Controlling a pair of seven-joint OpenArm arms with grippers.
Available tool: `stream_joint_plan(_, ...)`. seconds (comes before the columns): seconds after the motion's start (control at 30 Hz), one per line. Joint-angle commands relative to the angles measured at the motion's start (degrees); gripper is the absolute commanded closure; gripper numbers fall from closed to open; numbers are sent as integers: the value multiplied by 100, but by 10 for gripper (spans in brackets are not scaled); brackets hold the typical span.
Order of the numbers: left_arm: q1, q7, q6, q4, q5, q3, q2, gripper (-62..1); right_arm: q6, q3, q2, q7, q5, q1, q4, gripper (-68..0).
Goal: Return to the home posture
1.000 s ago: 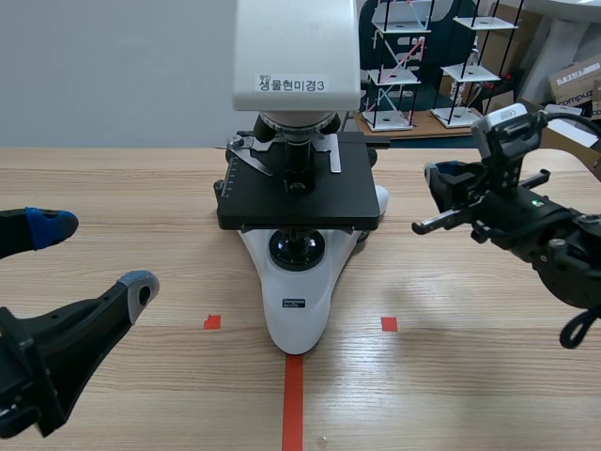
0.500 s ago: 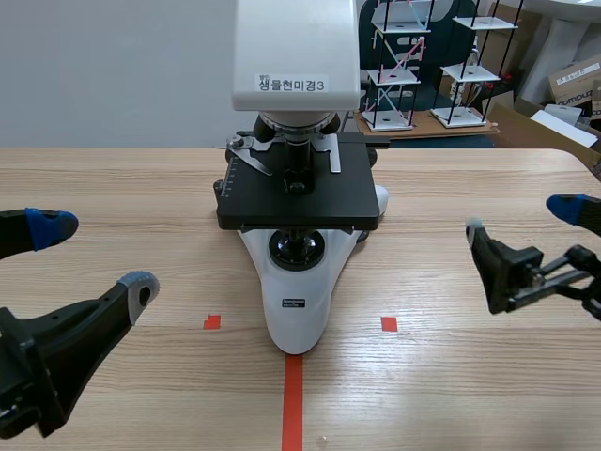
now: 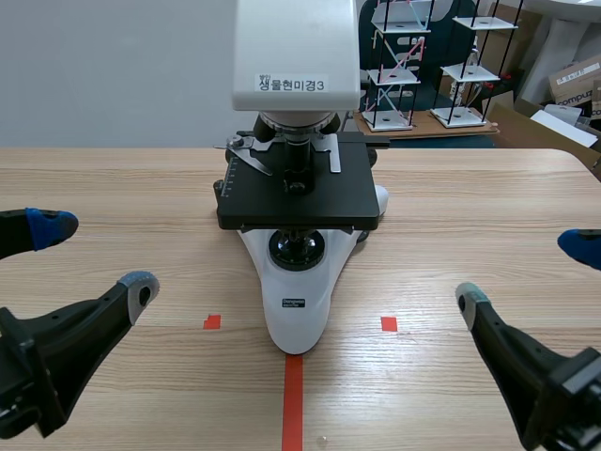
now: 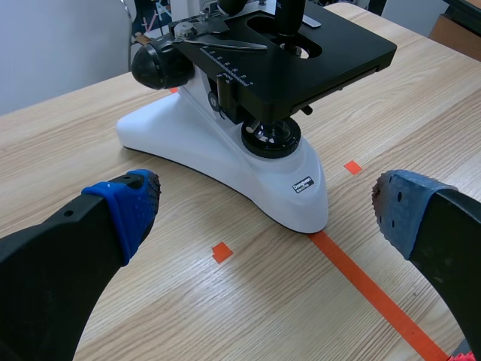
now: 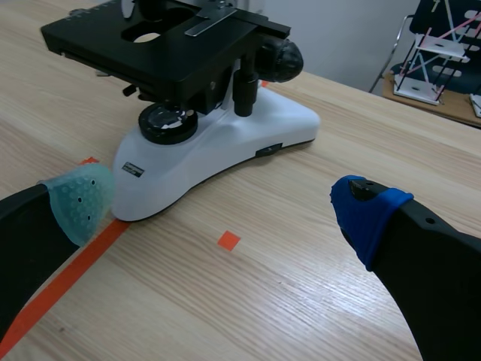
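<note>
Flanking one microscope (image 3: 299,197), two gaping grippers (image 3: 94,256) (image 3: 523,274)

Your scene view crops the white-and-black microscope (image 3: 297,310) at its head, and one jaw of the right gripper (image 3: 521,272).

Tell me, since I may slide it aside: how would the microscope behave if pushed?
Probably heavy: the microscope has a broad solid base and a bulky head. Pushed low, it would likely slide, not roll. Pushed at the head, it might tip.
</note>
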Motion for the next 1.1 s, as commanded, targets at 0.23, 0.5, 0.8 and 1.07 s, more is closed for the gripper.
stream_joint_plan(0.23, -17, -76, 31, 114, -33, 0, 26, -596, 0, 122, 44, 168, -190, -358, 348, -634)
stream_joint_plan(0.5, -17, -76, 31, 114, -33, 0, 26, -596, 0, 122, 44, 168, -190, -341, 345, -634)
stream_joint_plan(0.8, -17, -76, 31, 114, -33, 0, 26, -596, 0, 122, 44, 146, -192, -341, 343, -634)
stream_joint_plan(1.07, -17, -76, 31, 114, -33, 0, 26, -596, 0, 122, 44, 146, -192, -341, 343, -634)
